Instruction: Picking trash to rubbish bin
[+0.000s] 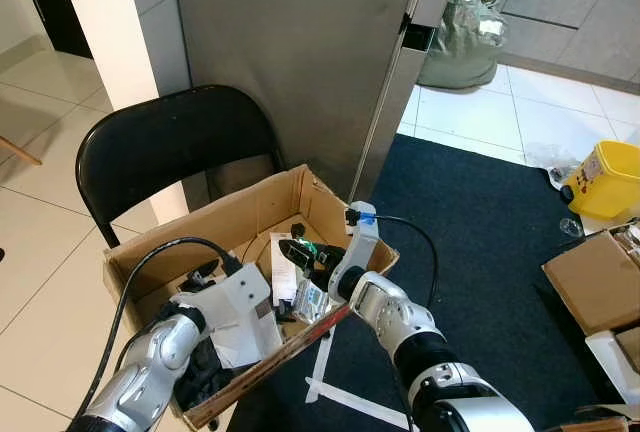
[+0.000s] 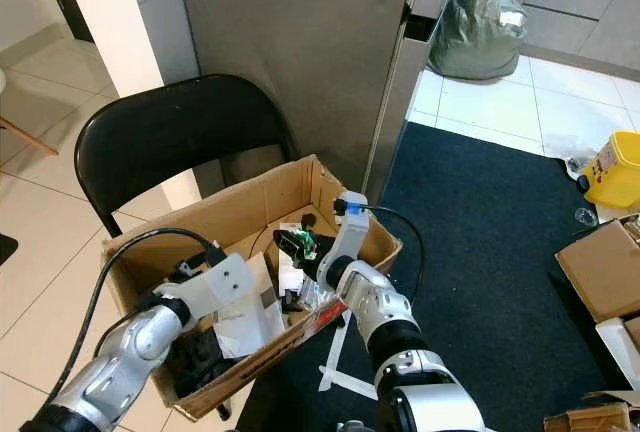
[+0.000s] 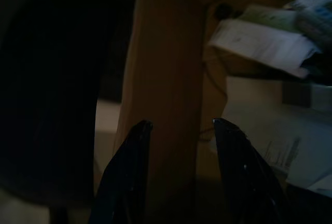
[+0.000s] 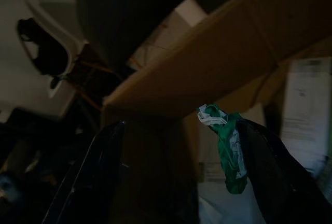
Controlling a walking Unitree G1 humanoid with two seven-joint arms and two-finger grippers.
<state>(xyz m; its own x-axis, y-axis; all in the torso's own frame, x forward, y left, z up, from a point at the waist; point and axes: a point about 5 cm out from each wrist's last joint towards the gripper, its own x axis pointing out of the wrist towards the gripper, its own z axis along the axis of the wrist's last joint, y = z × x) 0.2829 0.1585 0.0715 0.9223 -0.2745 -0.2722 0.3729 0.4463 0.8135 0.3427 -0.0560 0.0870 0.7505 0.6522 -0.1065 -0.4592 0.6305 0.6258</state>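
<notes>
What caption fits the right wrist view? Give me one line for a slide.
Right end effector open inside the cardboard box, a crumpled green wrapper clinging to one finger.

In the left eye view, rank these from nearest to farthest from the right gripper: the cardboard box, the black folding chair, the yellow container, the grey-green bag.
From the right gripper:
1. Cardboard box: the gripper is inside it.
2. Black folding chair: just behind the box, to the robot's left.
3. Yellow container: far right, at the dark mat's edge.
4. Grey-green bag: far back on the tiles.
</notes>
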